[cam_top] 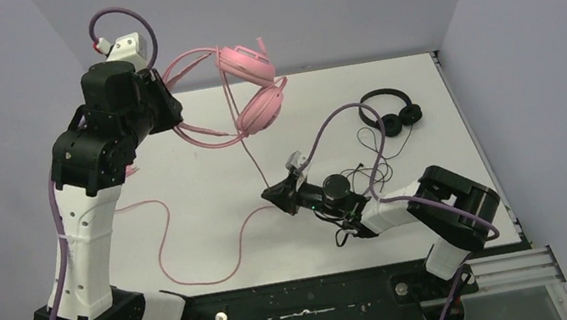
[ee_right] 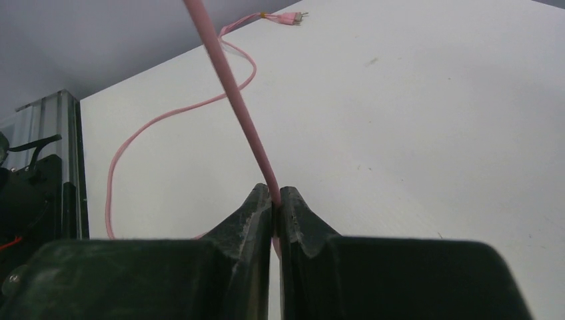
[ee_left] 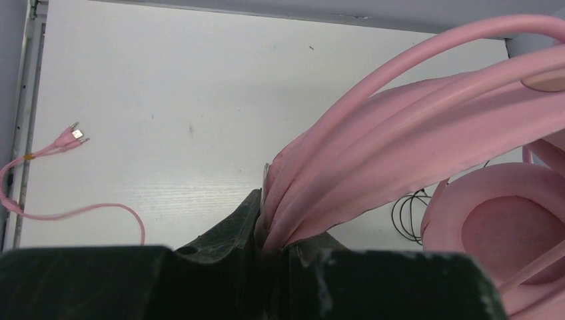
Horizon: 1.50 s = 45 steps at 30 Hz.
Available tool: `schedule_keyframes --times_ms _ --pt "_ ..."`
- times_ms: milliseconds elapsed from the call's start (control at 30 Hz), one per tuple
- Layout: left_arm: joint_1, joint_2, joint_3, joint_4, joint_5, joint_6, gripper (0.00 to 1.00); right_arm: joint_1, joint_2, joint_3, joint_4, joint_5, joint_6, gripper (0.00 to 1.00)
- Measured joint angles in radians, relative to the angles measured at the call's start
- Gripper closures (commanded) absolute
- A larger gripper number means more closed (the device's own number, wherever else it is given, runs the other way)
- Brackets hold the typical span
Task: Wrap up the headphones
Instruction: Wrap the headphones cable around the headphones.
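Left gripper (ee_left: 273, 230) clamps the band of the padded pink over-ear headphones (cam_top: 253, 89), held aloft upper left in the top view; right gripper (ee_right: 276, 200) pinches their long pink cable (ee_right: 233, 93) mid-frame. We judge wrapping barely begun: cable trails loose, small black headphones (cam_top: 390, 113) at upper right untouched.

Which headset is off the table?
The pink headset, held up in the left gripper. The black headset lies on the table, far right, ungripped.
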Motion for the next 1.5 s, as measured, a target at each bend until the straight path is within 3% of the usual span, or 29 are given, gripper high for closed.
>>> schedule_keyframes --times_ms 300,433,567,767,900,1000,1167,1300,1500 --pt "0.034 0.005 0.097 -0.097 0.028 0.056 1.00 0.032 -0.077 -0.116 0.050 -0.050 0.025 1.00" --pt "0.071 0.009 0.096 -0.111 0.114 0.056 1.00 0.028 -0.100 -0.137 0.053 -0.058 0.033 1.00" --pt "0.131 -0.019 -0.003 -0.026 0.356 0.030 1.00 -0.064 -0.095 -0.105 0.034 -0.098 0.056 1.00" --pt "0.176 -0.131 -0.446 0.395 0.875 -0.085 1.00 -0.248 -0.099 0.004 -0.045 -0.261 0.095 1.00" --pt "0.159 -0.157 -0.550 0.377 1.038 0.036 1.00 -0.353 -0.163 0.053 -0.196 -0.418 0.066 1.00" --pt "0.069 -0.208 -0.552 0.244 0.967 0.251 1.00 -0.401 -0.252 0.097 -0.395 -0.483 -0.024 1.00" --pt "-0.175 -0.381 -0.642 0.143 0.725 0.572 1.00 -0.413 -0.407 0.200 -0.760 -0.546 -0.186 1.00" --pt "-0.311 -0.482 -0.744 0.121 0.473 0.731 1.00 -0.412 -0.463 0.240 -0.966 -0.551 -0.232 1.00" --pt "-0.445 -0.489 -0.812 0.133 0.118 0.887 1.00 -0.412 -0.447 0.313 -1.252 -0.529 -0.248 1.00"
